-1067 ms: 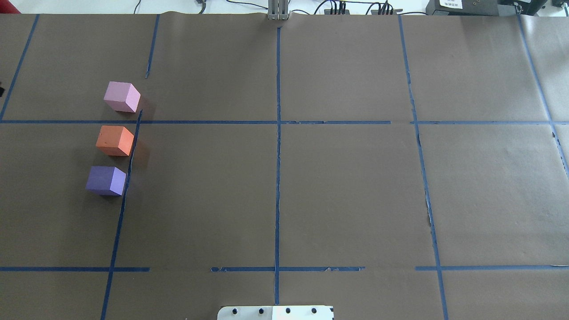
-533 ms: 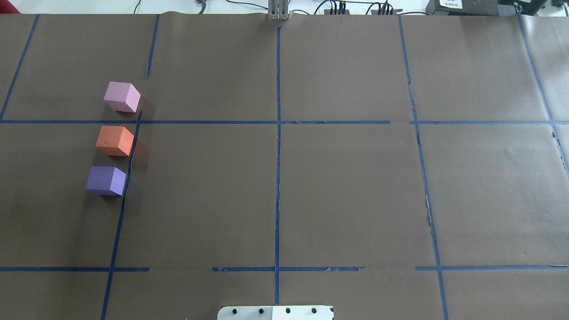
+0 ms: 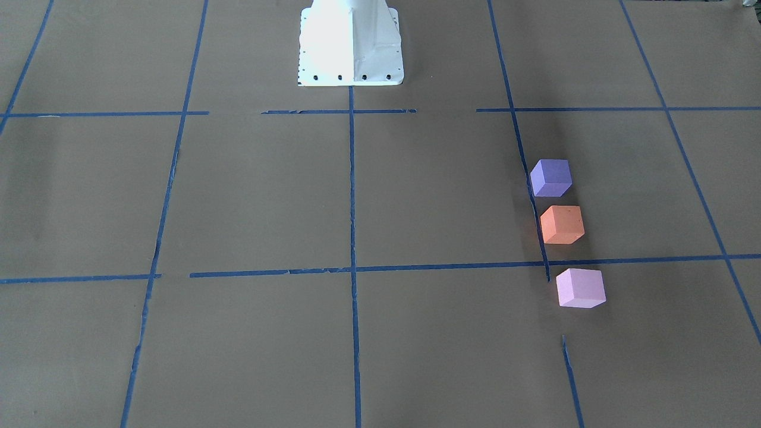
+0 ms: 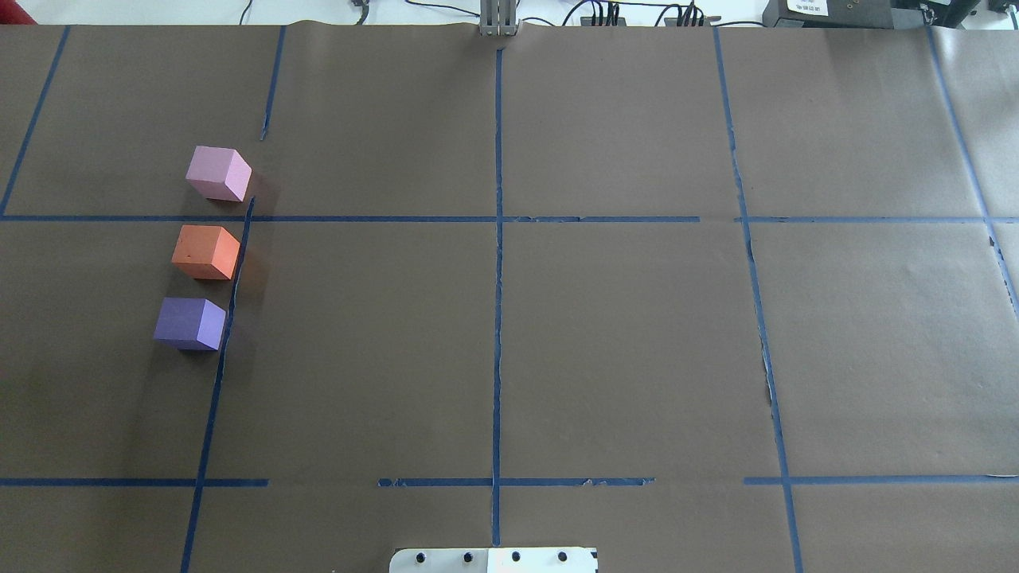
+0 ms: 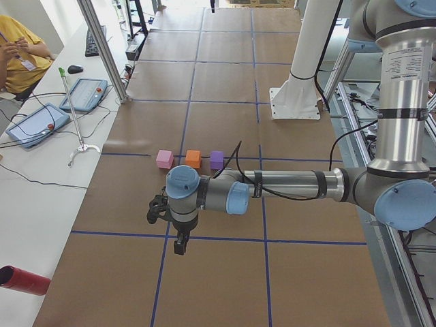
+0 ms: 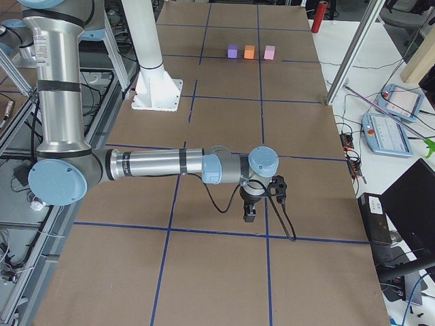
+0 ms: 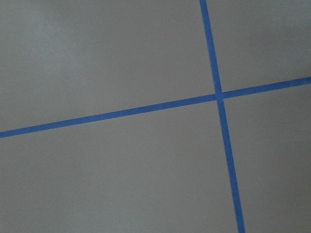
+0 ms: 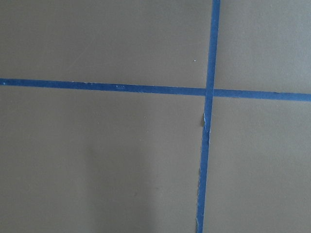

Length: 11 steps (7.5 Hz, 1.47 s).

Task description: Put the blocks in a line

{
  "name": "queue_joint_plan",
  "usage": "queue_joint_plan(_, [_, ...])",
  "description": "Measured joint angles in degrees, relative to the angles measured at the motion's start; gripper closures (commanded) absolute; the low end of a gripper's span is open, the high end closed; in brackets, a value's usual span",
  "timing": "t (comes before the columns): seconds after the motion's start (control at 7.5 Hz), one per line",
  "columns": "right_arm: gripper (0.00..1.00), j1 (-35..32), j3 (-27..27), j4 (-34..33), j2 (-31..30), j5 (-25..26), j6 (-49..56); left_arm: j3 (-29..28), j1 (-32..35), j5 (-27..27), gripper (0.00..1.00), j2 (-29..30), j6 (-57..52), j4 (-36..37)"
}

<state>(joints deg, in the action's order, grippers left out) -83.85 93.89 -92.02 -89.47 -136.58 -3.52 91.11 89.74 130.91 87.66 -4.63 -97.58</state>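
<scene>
table [image 4: 621, 334]: brown paper cover, marked into squares by blue tape lines [image 4: 497, 318].
base plate [image 4: 493, 559]: white, at the near edge, centre.
left gripper [image 5: 178, 246]: pointing down above the table's left end, well apart from the blocks; seen only from the side, so I cannot tell how its jaws stand. Its wrist camera shows only paper and a tape crossing.
right gripper [image 6: 249, 216]: pointing down above the table's right end, far from the blocks; jaw state likewise cannot be told. Nothing is seen in it.
purple block [image 4: 189, 323]: nearest of the 3, left half of the table, just left of a tape line.
orange block [image 4: 205, 251]: next out, apart from the purple one by a small gap.
pink block [image 4: 217, 173]: farthest, beyond a cross tape line, with a slightly wider gap.
row: 3 blocks, none touching, running near to far beside the tape line.
done: by my judgement the line is formed.
left to do: at most, evening the 2 gaps.
</scene>
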Motion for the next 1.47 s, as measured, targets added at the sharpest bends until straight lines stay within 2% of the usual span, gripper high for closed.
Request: queue_joint_plan(1.47, [0.0,0.0,-0.02,0.0,0.0,0.0,0.0,1.17,0.08,1.45,0.0,0.03,-0.37,-0.63])
